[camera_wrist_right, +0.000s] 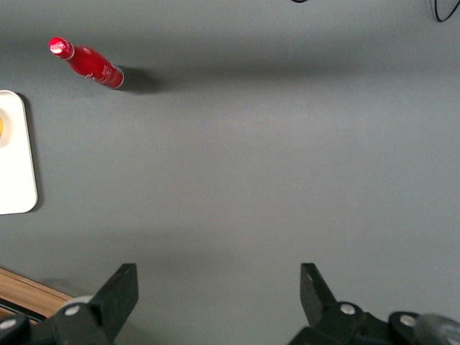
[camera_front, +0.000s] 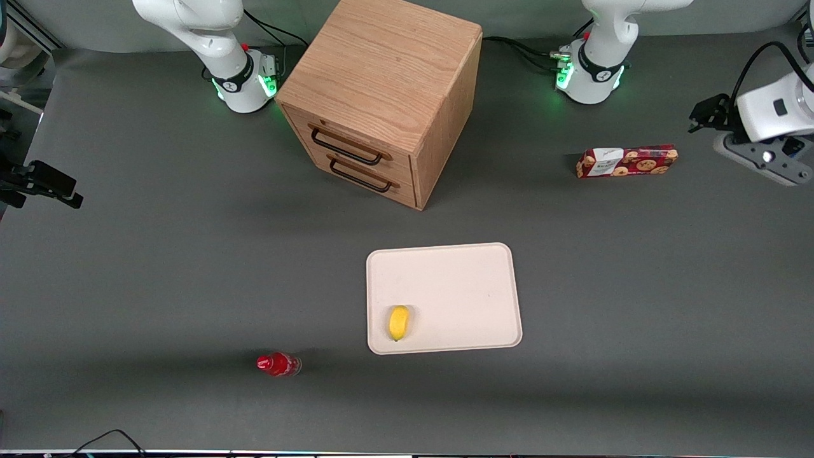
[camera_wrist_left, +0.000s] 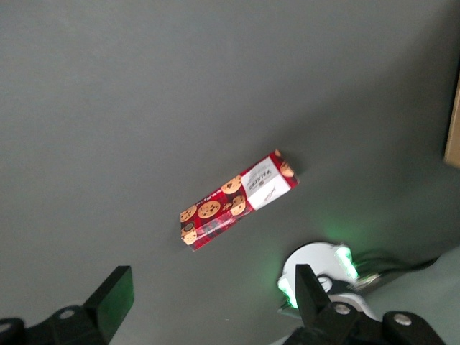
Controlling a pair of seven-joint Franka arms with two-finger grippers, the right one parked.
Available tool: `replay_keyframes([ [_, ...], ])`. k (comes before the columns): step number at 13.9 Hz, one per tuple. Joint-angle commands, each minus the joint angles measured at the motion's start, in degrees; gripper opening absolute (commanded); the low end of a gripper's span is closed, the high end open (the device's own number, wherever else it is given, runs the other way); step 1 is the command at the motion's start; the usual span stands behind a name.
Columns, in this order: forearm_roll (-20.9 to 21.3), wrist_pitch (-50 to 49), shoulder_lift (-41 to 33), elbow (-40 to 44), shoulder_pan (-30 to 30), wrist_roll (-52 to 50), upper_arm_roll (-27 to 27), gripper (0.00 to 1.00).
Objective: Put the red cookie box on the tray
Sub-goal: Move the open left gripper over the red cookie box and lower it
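The red cookie box lies flat on the grey table toward the working arm's end, farther from the front camera than the tray. Its white label end points toward the wooden cabinet. The cream tray sits mid-table with a small yellow fruit in one near corner. The left arm's gripper hangs above the table beside the box, farther out toward the working arm's end. In the left wrist view the box lies below and ahead of the gripper, which is open and holds nothing.
A wooden drawer cabinet with two drawers stands at the back middle. A small red bottle lies near the table's front edge, beside the tray toward the parked arm's end. The working arm's base stands near the box.
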Motion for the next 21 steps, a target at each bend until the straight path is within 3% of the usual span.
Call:
replay_keyframes([
  [1,1.8,8.8,-10.3,-16.3,0.0,10.1,2.1,1.0],
  [5,2.8,18.7,-19.1,-32.3,1.6,19.7,2.2,1.0],
  [7,2.9,25.0,-20.7,-38.5,1.8,25.4,2.3,1.0],
  [10,3.1,36.9,-20.6,-47.4,6.9,37.0,2.6,1.0],
  [16,3.2,52.5,-18.1,-57.5,9.5,44.9,3.2,1.0],
  [21,3.2,59.5,-9.6,-58.2,9.5,46.8,4.3,1.0],
])
